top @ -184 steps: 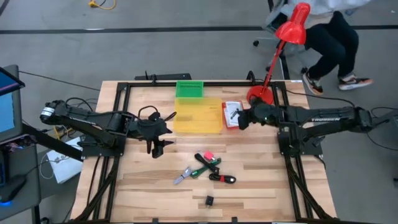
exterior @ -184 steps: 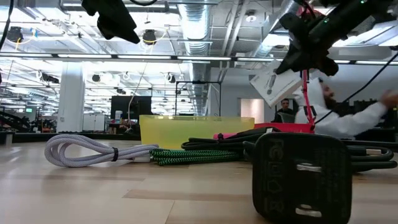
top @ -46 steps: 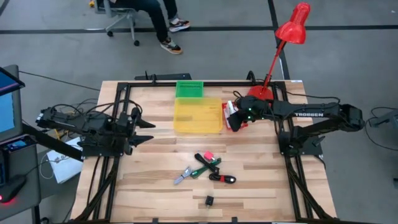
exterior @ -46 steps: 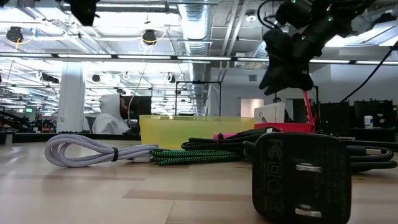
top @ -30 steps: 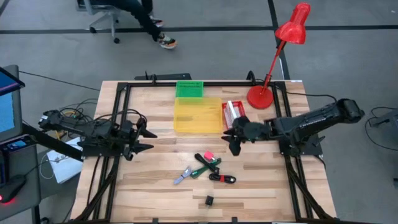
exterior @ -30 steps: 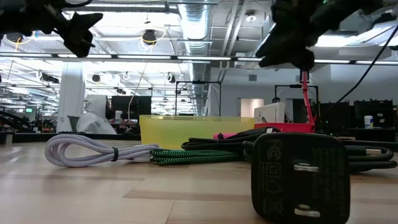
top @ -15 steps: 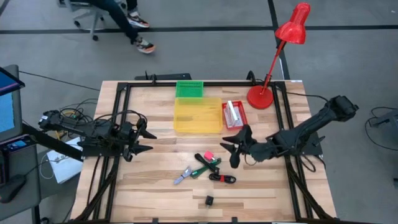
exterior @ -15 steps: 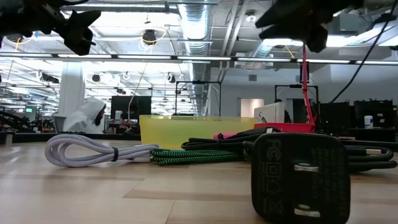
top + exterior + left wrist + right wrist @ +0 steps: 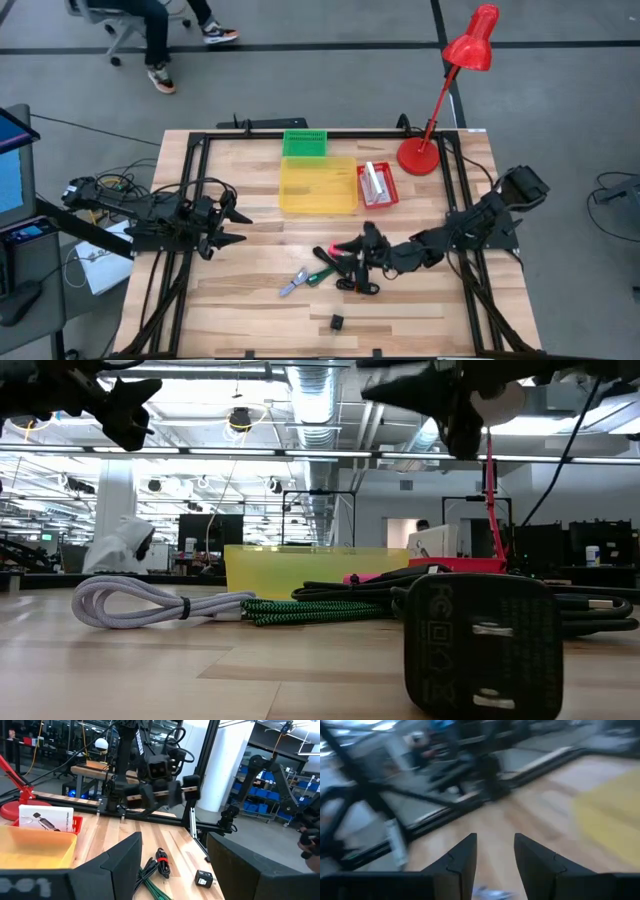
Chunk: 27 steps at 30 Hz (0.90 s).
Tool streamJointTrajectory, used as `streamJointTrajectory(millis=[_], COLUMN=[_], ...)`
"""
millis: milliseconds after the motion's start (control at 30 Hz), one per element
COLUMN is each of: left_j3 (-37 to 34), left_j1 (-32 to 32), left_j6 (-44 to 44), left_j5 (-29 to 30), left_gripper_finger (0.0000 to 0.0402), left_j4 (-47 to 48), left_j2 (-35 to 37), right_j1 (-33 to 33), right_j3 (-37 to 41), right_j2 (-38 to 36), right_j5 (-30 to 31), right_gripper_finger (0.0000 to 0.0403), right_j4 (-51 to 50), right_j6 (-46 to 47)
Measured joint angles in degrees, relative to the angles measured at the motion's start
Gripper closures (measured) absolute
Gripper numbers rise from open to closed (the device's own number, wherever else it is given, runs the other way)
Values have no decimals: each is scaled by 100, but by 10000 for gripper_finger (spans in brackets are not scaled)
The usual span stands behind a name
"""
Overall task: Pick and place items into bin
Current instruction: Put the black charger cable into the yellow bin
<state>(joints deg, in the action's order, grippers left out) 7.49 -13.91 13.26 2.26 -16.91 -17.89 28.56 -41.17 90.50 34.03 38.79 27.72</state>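
Note:
Loose items lie on the wooden table: a bundle of dark and green cables with a pink piece [image 9: 336, 262], a pale cable [image 9: 293, 283] and a black plug adapter [image 9: 337, 322], which stands large in the low view [image 9: 480, 650]. My right gripper [image 9: 352, 258] hovers open over the cable bundle, high above the table in the low view [image 9: 440, 400]. My left gripper [image 9: 238, 227] waits open near the table's left edge, pointing right. A white carded package [image 9: 375, 183] lies in a small red tray.
A yellow bin [image 9: 318, 185] sits at the far middle of the table, with a green bin [image 9: 304, 143] behind it and the red tray [image 9: 390, 195] to its right. A red desk lamp [image 9: 420, 155] stands at the far right corner. A person sits beyond the far edge.
My right gripper has swung from beside the red tray toward the table's near edge and left, ending above the cable bundle. The items on the table have stayed where they were.

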Motion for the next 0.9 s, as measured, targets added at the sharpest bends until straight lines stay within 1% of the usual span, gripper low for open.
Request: streamJointTrajectory(millis=[100,200,300,433,533,633,900], left_j3=[0,0,0,0,0,0,0], left_j1=[0,2,2,2,2,2,2], left_j6=[0,2,2,2,2,2,4], left_j5=[1,2,4,2,4,7,7], left_gripper_finger=[187,187,187,187,187,187,187], left_j4=[44,90,85,81,73,62,42], left_j2=[0,0,0,0,-1,-8,-11], right_j1=[72,192,296,397,462,519,516], right_j3=[-45,-197,-481,-1012,-1409,-1862,-2742], right_j2=[81,80,78,117,315,492,974], right_j5=[-556,-672,-673,-694,-733,-924,-1414], right_gripper_finger=[278,278,282,291,297,302,305], right_j4=[-45,-568,-1745,-3607,-4628,-4972,-6025], right_j6=[-14,85,432,1242,1613,1631,1735])
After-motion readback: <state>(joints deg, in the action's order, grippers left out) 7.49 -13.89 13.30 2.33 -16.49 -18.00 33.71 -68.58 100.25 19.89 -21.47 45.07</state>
